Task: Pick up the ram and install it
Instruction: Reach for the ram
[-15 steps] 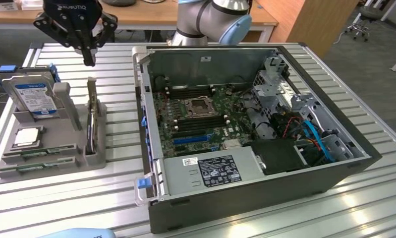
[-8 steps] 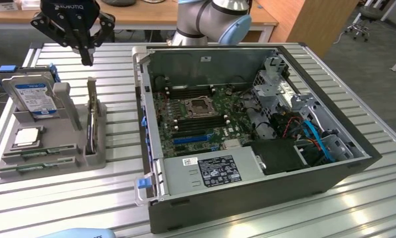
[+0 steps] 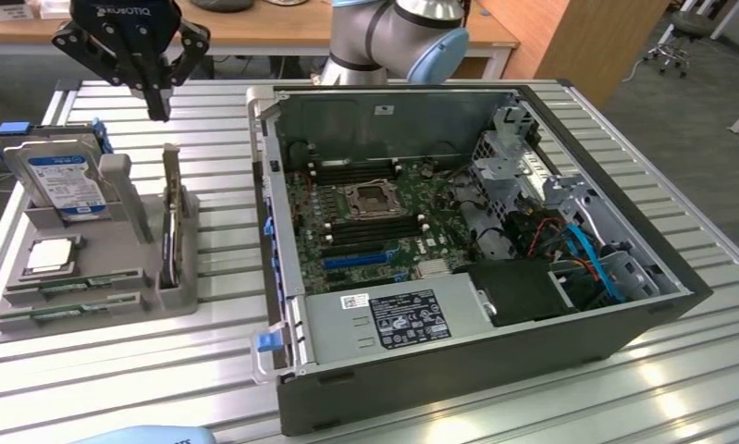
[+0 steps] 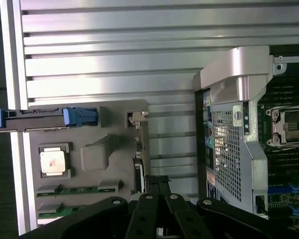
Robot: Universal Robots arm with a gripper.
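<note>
The claw (image 3: 159,109) is held shut, with nothing gripped, above the grey tray (image 3: 132,307). What seems to be the ram (image 3: 170,211) is stood on edge in that tray, untouched.

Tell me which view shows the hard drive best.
The exterior view: the hard drive stands upright with its blue-labelled face toward the camera. The wrist view shows the hard drive edge-on, as a dark strip with blue pieces at its ends.
</note>
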